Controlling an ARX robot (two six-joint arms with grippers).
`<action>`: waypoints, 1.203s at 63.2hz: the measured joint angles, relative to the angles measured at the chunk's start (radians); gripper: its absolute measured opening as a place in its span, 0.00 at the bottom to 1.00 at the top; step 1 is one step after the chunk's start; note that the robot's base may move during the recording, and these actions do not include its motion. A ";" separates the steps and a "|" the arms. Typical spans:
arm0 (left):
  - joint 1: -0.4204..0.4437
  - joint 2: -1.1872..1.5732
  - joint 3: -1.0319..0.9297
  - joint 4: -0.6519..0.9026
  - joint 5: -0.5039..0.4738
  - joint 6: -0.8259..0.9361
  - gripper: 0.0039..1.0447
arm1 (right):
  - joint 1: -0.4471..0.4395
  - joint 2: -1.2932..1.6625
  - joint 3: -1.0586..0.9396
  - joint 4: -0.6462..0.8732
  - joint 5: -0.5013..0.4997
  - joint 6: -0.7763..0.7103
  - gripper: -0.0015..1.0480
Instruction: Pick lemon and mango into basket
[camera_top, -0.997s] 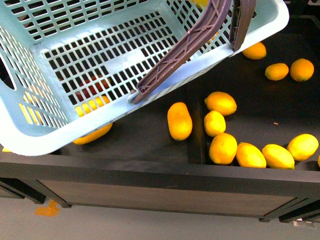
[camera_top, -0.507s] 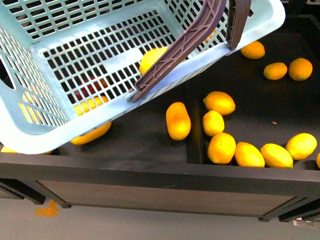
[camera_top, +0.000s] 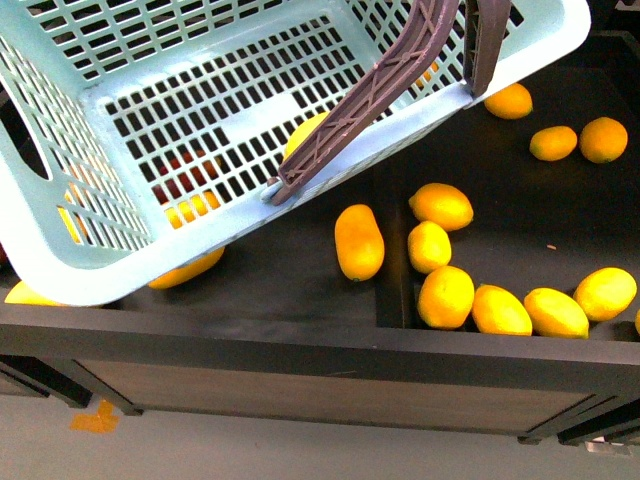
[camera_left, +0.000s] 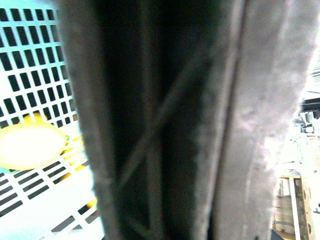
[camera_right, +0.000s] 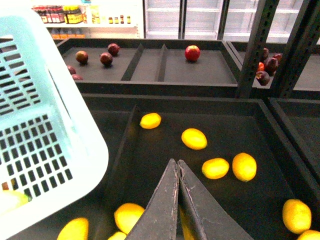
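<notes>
The turquoise basket (camera_top: 200, 60) hangs tilted over the left of the shelf. My left gripper is shut on its brown handle (camera_left: 170, 150), which fills the left wrist view and hides the fingers. A plain yellow oval fruit (camera_top: 303, 135) lies on the basket floor (camera_left: 30, 145), half behind the handle (camera_top: 375, 85); I cannot tell if it is the lemon or the mango. An elongated yellow mango (camera_top: 359, 241) lies on the shelf below the basket's rim. Several lemons (camera_top: 441, 206) sit in the compartment to the right. My right gripper (camera_right: 178, 162) is shut and empty above them.
A raised divider (camera_top: 390, 260) separates the mango and lemon compartments. More yellow fruit (camera_top: 190, 268) lies under the basket. Red fruit (camera_right: 192, 52) sits on a far shelf, with dark uprights (camera_right: 255, 45) at its right. The shelf's front edge (camera_top: 320, 350) runs below.
A yellow fruit has appeared inside the basket and has slid a little lower behind the handle. The basket has shifted slightly up and right. The fruit on the shelf has not moved.
</notes>
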 joint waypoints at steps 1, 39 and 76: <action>0.000 0.000 0.000 0.000 0.000 0.000 0.14 | -0.003 -0.013 -0.014 0.001 -0.004 0.004 0.02; 0.000 0.000 0.000 0.000 0.002 -0.001 0.14 | -0.052 -0.232 -0.194 -0.032 -0.047 0.005 0.51; -0.007 0.001 0.002 0.001 -0.003 -0.003 0.14 | -0.057 -0.236 -0.199 -0.035 -0.048 0.006 0.92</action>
